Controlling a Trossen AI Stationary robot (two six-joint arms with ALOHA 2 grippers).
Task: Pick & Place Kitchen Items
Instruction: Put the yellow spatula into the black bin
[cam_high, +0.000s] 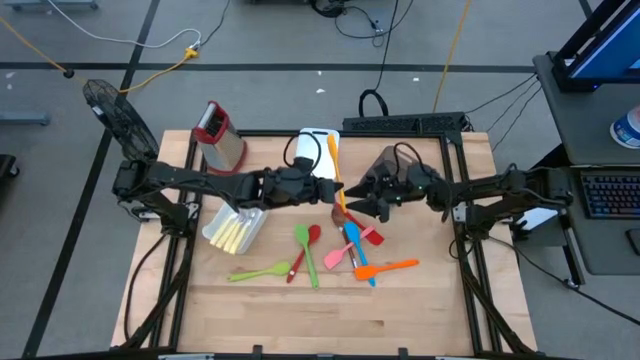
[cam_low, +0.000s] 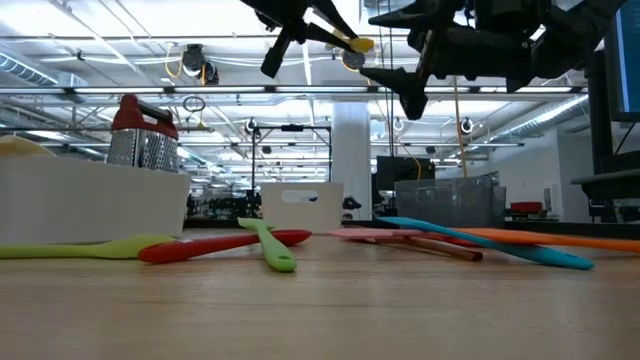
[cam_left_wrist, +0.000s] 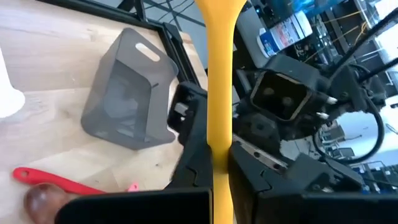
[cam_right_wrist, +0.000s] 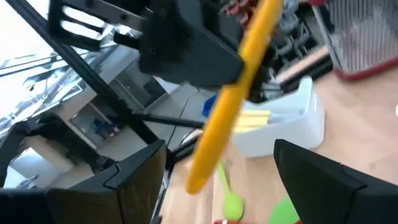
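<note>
My left gripper (cam_high: 328, 190) is raised above the table's middle, shut on a yellow utensil (cam_high: 333, 158) that reaches toward the far edge over a white bin (cam_high: 312, 138). My right gripper (cam_high: 354, 201) is open just to its right, also raised. In the right wrist view its fingers (cam_right_wrist: 323, 180) stand on either side of the yellow utensil's free end (cam_right_wrist: 198, 177) without touching it. Green (cam_high: 262, 271), red (cam_high: 303, 252), pink (cam_high: 336, 255), blue (cam_high: 357, 250) and orange (cam_high: 388, 267) utensils lie flat on the wooden table. My left gripper pinches the yellow utensil's handle (cam_left_wrist: 221, 140) between its two fingers, which lie across it. The utensil is lifted clear of the table, roughly level, one end beyond the fingers toward the far edge and the other (cam_low: 352, 43) sticking out toward my right gripper.
A white bin with pale yellow cutlery (cam_high: 234, 229) stands at the left. A steel grater with a red top (cam_high: 218, 134) stands at the far left. A grey bin (cam_left_wrist: 127, 93) lies beneath my right arm. Bare wood lies near the front edge (cam_high: 320, 320).
</note>
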